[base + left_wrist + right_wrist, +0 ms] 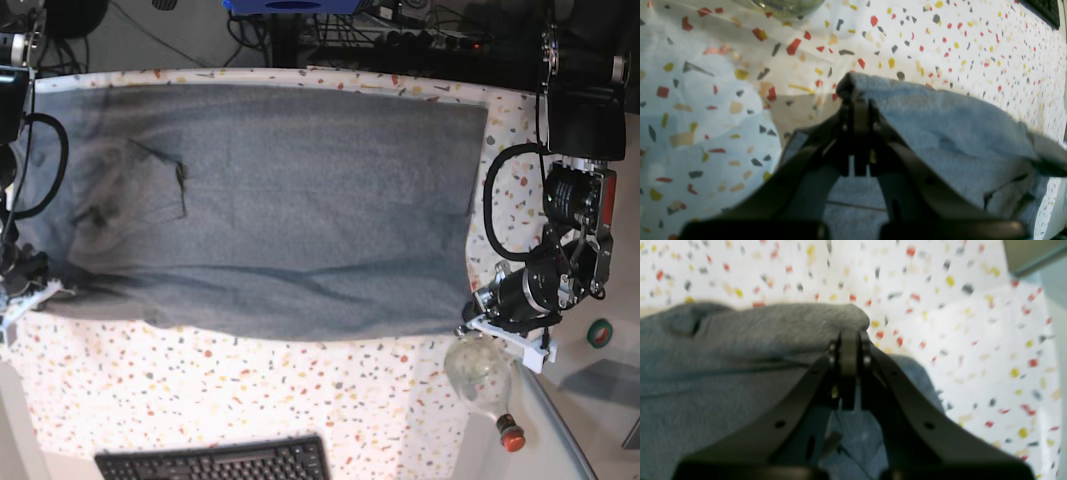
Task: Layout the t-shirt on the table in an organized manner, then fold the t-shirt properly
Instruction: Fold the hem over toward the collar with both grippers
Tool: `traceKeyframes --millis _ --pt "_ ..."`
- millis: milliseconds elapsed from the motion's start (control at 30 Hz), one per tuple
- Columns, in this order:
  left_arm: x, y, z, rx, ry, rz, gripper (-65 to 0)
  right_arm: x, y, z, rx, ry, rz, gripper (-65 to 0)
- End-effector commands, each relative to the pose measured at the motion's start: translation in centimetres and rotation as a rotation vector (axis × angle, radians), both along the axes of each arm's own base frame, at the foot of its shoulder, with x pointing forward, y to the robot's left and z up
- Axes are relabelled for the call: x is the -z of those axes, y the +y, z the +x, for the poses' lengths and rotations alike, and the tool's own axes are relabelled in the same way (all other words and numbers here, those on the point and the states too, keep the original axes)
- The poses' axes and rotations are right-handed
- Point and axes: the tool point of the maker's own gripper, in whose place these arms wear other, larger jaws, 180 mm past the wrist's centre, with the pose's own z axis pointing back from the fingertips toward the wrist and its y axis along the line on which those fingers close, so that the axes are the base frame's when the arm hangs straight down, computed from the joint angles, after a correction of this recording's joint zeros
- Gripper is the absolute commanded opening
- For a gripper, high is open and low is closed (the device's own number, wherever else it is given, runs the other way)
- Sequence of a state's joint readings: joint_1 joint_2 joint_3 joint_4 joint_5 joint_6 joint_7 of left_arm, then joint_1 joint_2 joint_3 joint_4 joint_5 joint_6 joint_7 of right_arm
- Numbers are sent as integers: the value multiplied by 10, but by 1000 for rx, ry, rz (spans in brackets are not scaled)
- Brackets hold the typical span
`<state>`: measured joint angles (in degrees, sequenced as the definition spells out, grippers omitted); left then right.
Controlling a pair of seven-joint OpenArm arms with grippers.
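Note:
The heather-grey t-shirt lies spread wide across the speckled table, its near edge folded over in a band. My left gripper is at the shirt's near right corner in the base view. In the left wrist view the left gripper is shut on a bunched fold of the t-shirt. My right gripper is at the near left corner. The right wrist view shows the right gripper shut on the edge of the t-shirt, just above the table.
A clear glass bottle with a red cap lies on the table just in front of the left gripper, and shows as the bottle in the left wrist view. A black keyboard sits at the near edge. A green ring lies on the grey side surface.

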<state>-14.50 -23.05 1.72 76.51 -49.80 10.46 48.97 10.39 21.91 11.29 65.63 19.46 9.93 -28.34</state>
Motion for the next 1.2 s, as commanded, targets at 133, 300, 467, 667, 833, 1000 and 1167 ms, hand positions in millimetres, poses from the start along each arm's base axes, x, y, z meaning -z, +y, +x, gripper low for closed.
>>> traceKeyframes --millis 133,300,467,667,833,1000,1167 --pt "-10 4 -10 27 -36 32 -650 -11 -13 1 7 -35 -29 -650" --pt "2 4 -31 45 -5 45 -650 -1 -15 -12 7 9 -35 -650" --pt "1 19 -48 9 -7 51 -650 4 -25 -25 32 48 -34 -650" --pt "1 27 -68 16 -19 54 -650 -11 -38 -36 72 2 -42 -650" --pt "7 21 -78 70 -13 54 -650 -6 -35 -47 67 63 -36 -650" --pt "14 21 -88 71 10 53 -650 -2 -46 -61 106 77 -31 -650" --pt "19 36 -100 25 26 56 -650 14 -46 -85 111 158 -25 -650"
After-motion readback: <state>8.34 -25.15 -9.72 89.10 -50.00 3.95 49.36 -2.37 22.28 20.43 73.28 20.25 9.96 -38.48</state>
